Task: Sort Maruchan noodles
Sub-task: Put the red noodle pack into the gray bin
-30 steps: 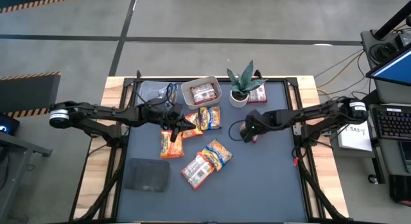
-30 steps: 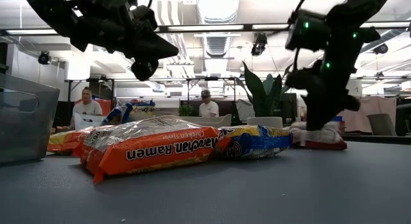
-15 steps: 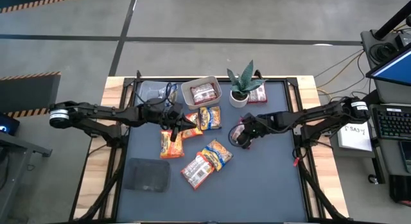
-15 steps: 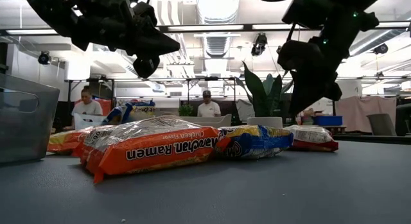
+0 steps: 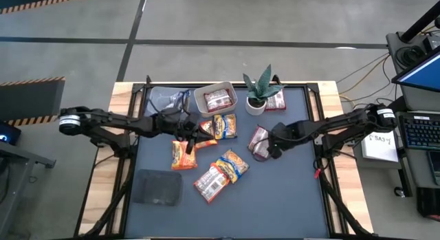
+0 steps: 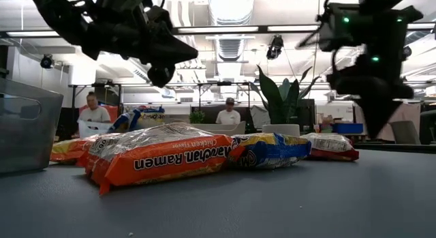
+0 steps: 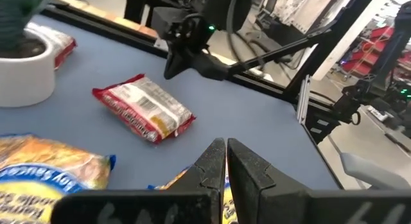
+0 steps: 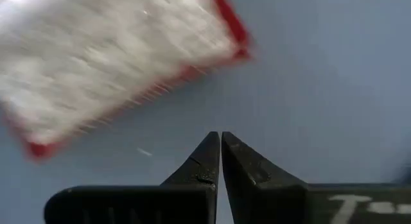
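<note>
My right pincer (image 8: 220, 139) hangs closed and empty just right of the red noodle packet (image 5: 258, 142); my wrist view and the high view show that. My left pincer (image 7: 225, 147), closed too, seems above the middle packets (image 5: 218, 126).

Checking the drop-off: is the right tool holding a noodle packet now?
No: in the right wrist view the right tool is shut on nothing, and the red packet lies on the table beyond it.
</note>
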`<state>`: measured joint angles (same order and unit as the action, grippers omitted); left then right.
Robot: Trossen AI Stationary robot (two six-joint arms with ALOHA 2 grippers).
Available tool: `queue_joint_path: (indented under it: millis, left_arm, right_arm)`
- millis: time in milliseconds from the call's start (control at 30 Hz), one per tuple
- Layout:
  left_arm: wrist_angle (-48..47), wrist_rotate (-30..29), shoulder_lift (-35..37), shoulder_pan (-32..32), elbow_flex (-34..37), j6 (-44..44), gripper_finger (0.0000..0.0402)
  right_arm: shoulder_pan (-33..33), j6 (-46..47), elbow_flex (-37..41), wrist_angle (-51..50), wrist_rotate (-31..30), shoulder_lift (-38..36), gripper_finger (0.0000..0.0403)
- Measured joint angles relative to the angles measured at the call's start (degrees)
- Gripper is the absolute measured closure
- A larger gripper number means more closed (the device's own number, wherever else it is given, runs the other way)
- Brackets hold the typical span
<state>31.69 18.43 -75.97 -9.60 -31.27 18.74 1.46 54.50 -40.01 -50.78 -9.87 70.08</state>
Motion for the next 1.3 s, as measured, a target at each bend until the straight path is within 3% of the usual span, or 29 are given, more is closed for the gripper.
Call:
queue_joint_path:
  millis: [133, 467, 600, 767, 1033, 1300]
  left_arm:
    - [6.05, 0.12, -3.75, 0.6, 0.0, 0.01, 0.0402]
    - [10.26, 0.16, -8.03, 0.58, -0.95, 0.28, 0.0402]
    - [10.35, 0.16, -8.19, 0.58, -2.13, -0.2, 0.0402]
    - [10.32, 0.14, -8.19, 0.58, -2.91, -1.41, 0.0402]
    - [10.3, 0.05, -8.27, 0.58, -2.89, -0.26, 0.0402]
    - [10.31, -0.7, -10.83, 0.8, -4.88, 1.3, 0.0402]
  right_arm:
    - [1.05, 5.19, 0.79, -7.9, -1.69, 0.01, 0.0394]
    - [2.05, 8.47, 7.73, -7.29, -0.2, -5.84, 0.0394]
    - [2.05, 7.38, 11.09, -0.72, -0.18, -11.84, 0.0394]
    - [2.05, 6.06, 17.61, 15.62, -0.16, -19.32, 0.0394]
    - [2.03, 9.36, 25.46, 31.05, 0.76, -25.26, 0.0388]
    - [2.05, 8.17, 26.14, 33.57, 1.15, -26.1, 0.0301]
